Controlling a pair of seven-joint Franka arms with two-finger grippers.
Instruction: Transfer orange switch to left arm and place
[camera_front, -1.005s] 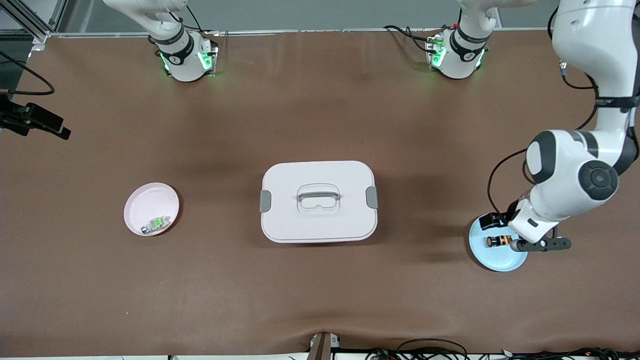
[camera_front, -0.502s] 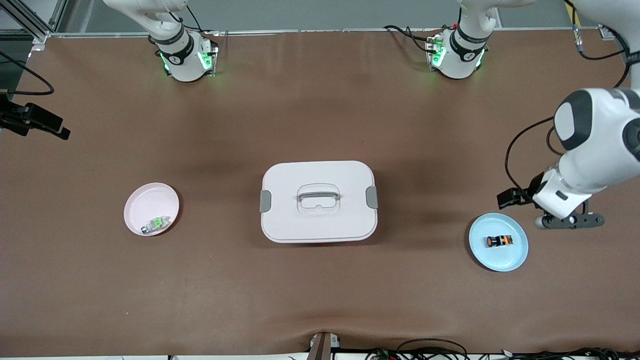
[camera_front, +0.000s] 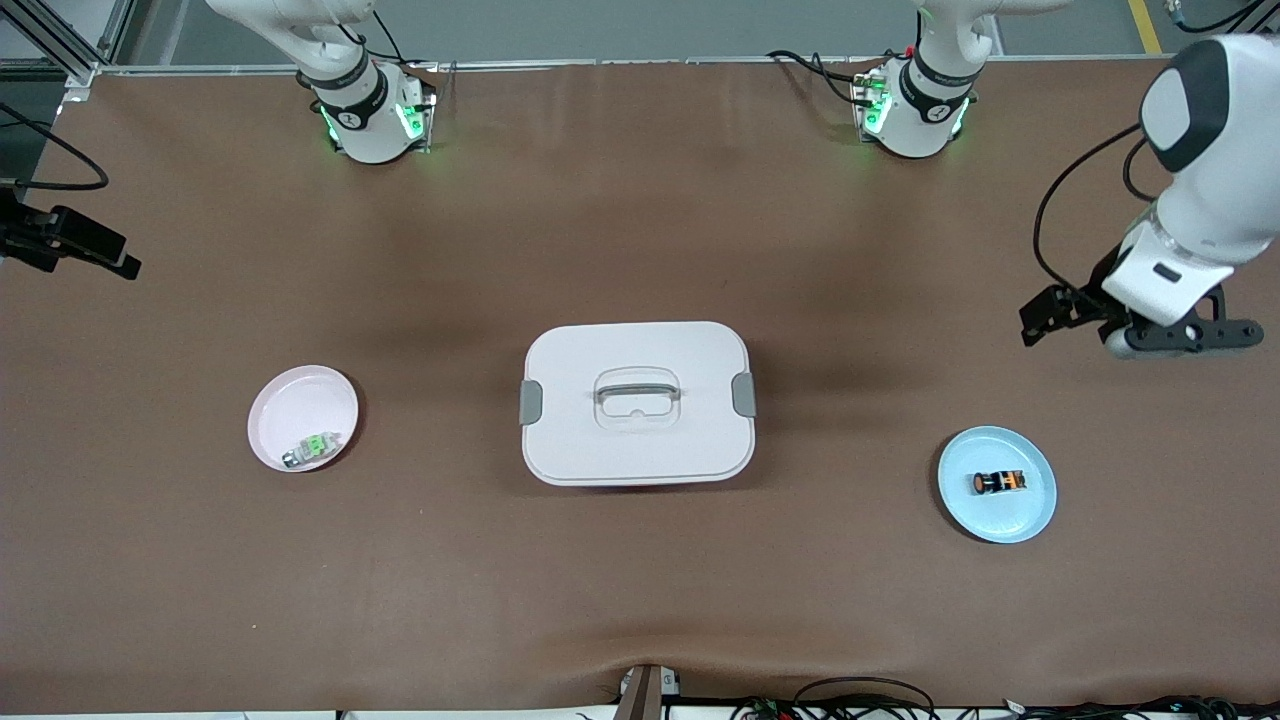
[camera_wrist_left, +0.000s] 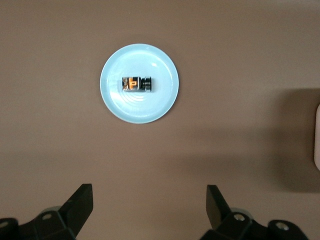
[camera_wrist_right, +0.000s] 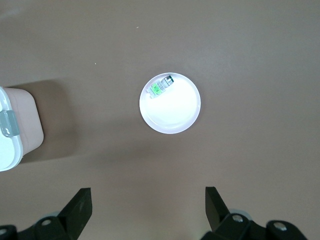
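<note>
On blue plate (camera_front: 1030, 512), orange switch (camera_front: 999, 482); left hand (camera_front: 1172, 338) spread, aloft.

Brown table (camera_front: 640, 600) throughout — white box (camera_front: 637, 440) with grey latches, pale blue plate (camera_front: 1000, 515) under the black-and-orange switch (camera_front: 999, 482), pink plate (camera_front: 290, 400) carrying a green-and-clear component (camera_front: 311, 449), possibly silvery at one end. White arms, black joint bands.

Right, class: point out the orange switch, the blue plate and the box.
orange switch (camera_front: 999, 482): front view, middle of its body.
blue plate (camera_front: 1000, 523): front view, bare surface near its rim.
box (camera_front: 636, 455): front view, bare lid below the handle.
</note>
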